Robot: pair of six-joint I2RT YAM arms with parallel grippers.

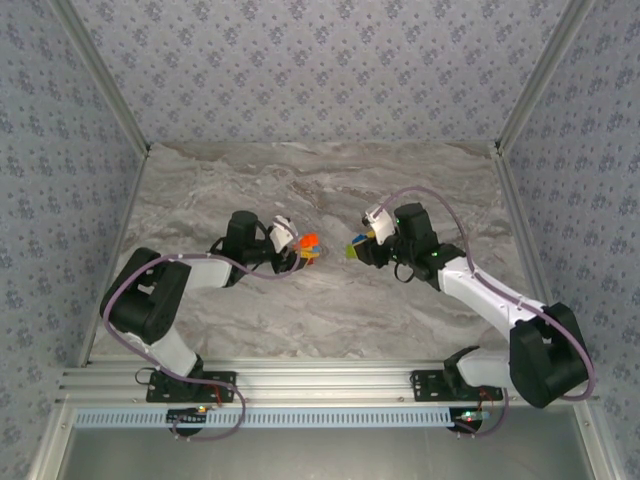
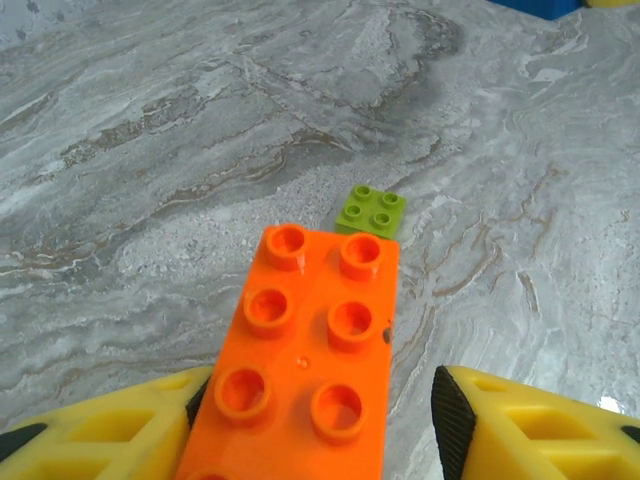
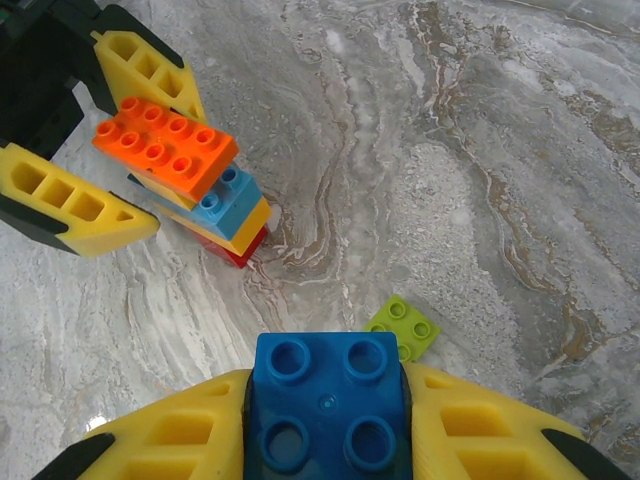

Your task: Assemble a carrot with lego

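Orange is topping the half-built carrot (image 3: 195,180): a wide orange brick (image 2: 310,350) with eight studs is sitting over a light blue piece, a yellow-orange layer and a red one at the bottom. The stack is standing upright, its red end apparently resting on the marbled tabletop (image 3: 500,150), just left of the middle in the overhead view.

The left claw (image 2: 322,405) is straddling it with its jaws partly apart. In its own wrist view one yellow finger is touching the brick's long edge while the other is standing off with a strip of tabletop showing between, so I am not reading this as a grip yet. The right claw (image 3: 330,425) is clamping a four-stud blue brick (image 3: 328,405) and hovering near the carrot, facing the left claw. A small green brick (image 3: 403,328) is lying loose on the tabletop between the two claws, apart from both.

The step in hand, I am judging, is securing the carrot so that another piece can be pressed on. Doing it well is calling for a centred claw, so both fingers are meeting the long sides together. With one finger arriving first, the stack is likely to be pushed sideways or tipped. The studs on top are best left uncovered, and the blue brick is wanting a square line-up before any straight press.
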